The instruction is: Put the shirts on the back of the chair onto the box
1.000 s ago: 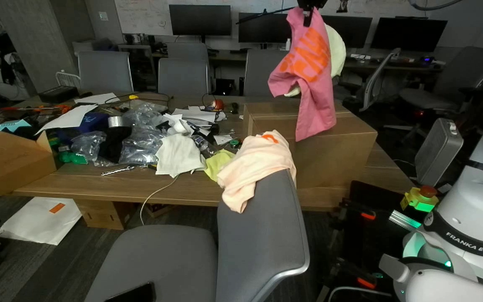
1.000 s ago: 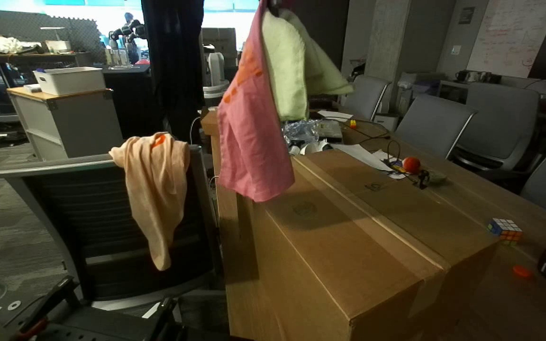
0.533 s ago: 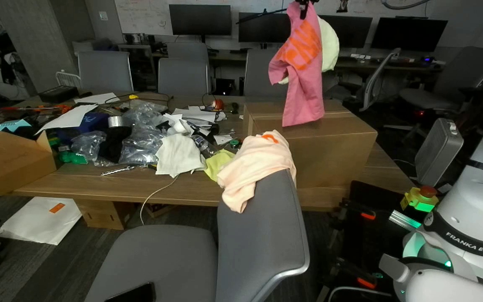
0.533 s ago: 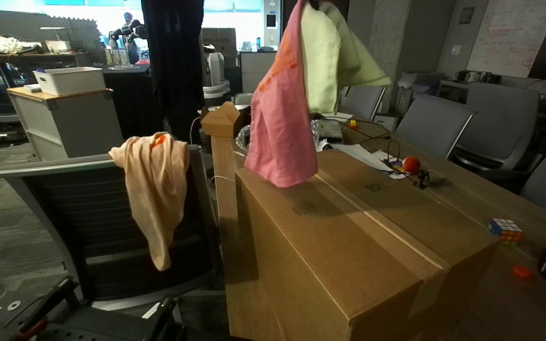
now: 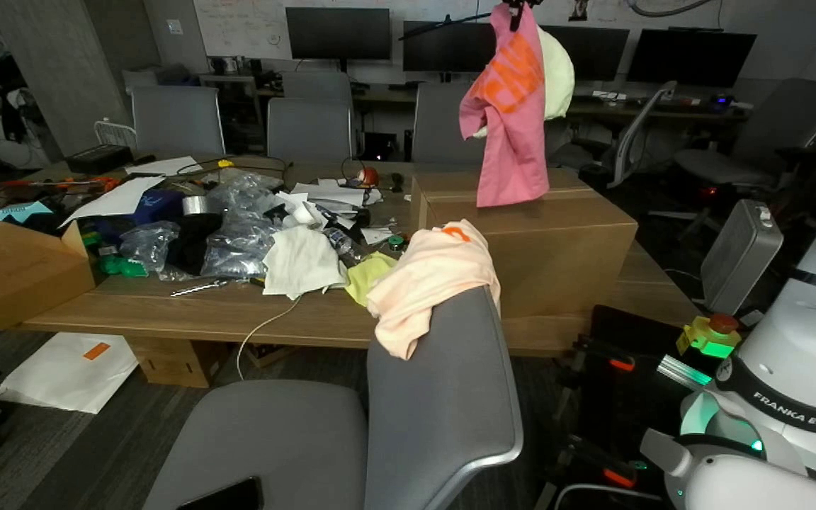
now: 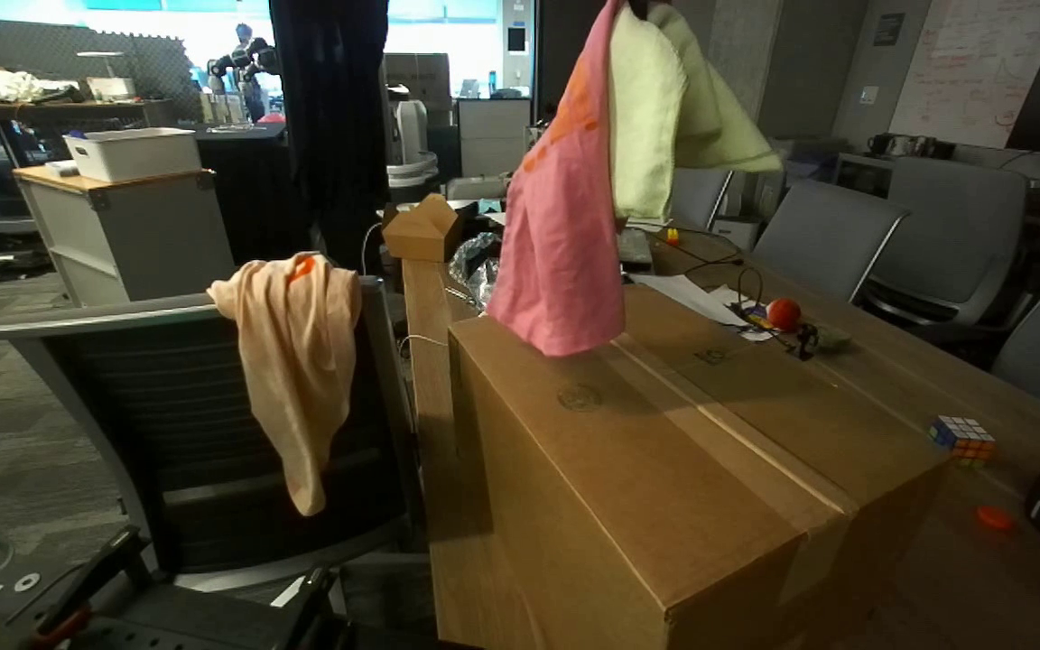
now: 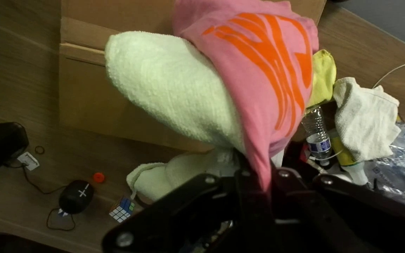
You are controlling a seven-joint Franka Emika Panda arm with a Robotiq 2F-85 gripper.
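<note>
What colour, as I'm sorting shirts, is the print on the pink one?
Orange: the print on the pink shirt shows best in the wrist view.

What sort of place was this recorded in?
Most likely an office or an office-style lab, though which is uncertain: there is a row of monitors, a whiteboard with red writing, and several grey office chairs.

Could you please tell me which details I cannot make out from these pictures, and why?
Gripper: mostly cut off by the top edge, both exterior views.
Its hold on the green cloth: obscured by the pink shirt, wrist view.
Whole print on the peach shirt: lost in folds, both exterior views.
Dark thing on the chair: cut off by the bottom edge, in an exterior view.
Whiteboard writing: too small, both exterior views.
</note>
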